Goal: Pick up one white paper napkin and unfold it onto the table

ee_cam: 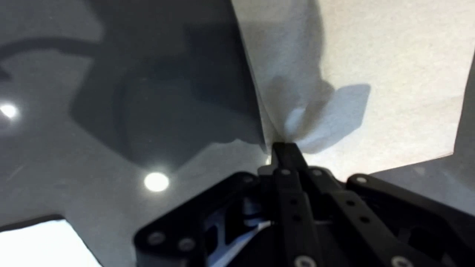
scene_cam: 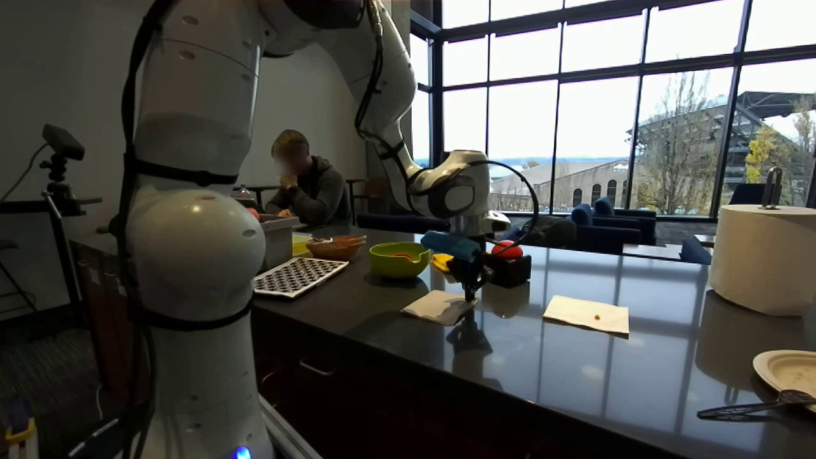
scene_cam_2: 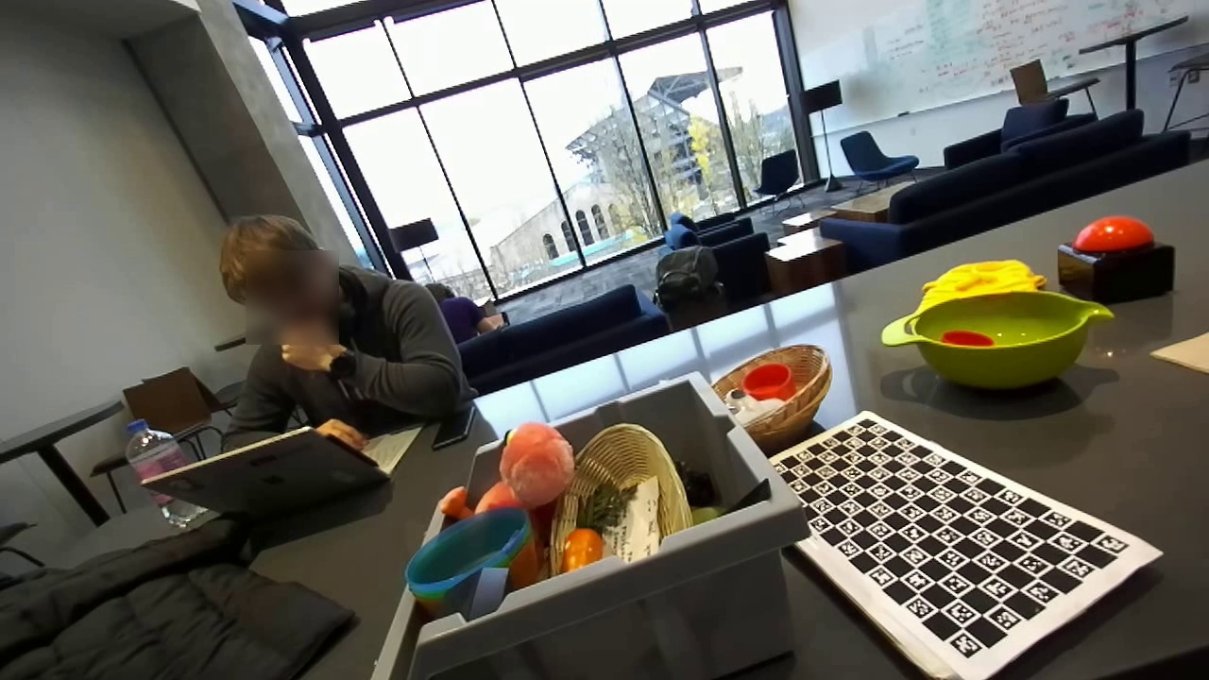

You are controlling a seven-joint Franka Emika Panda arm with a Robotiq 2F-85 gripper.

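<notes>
The white paper napkin (scene_cam: 440, 306) is a cream-white square lying on the table (scene_cam: 408, 347), a dark glossy countertop. A corner of it shows at the right edge of an exterior view (scene_cam_2: 1188, 352). In the wrist view the napkin (ee_cam: 400, 74) fills the upper right. Its near left edge is gathered into creases at my fingertips. My gripper (ee_cam: 285, 145) is shut on that edge; the pinched paper between the fingers is hidden. In an exterior view my gripper (scene_cam: 470, 296) points down at the napkin's corner, just at table height. Most of the napkin still lies flat.
Another pale napkin (scene_cam: 586, 314) with a small brown spot lies to one side. A black box with a red button (scene_cam: 508, 261), a green bowl (scene_cam: 399, 260) and a yellow cloth (scene_cam: 441, 262) stand close behind the gripper. A paper roll (scene_cam: 762, 261) and plate (scene_cam: 790, 370) stand farther along.
</notes>
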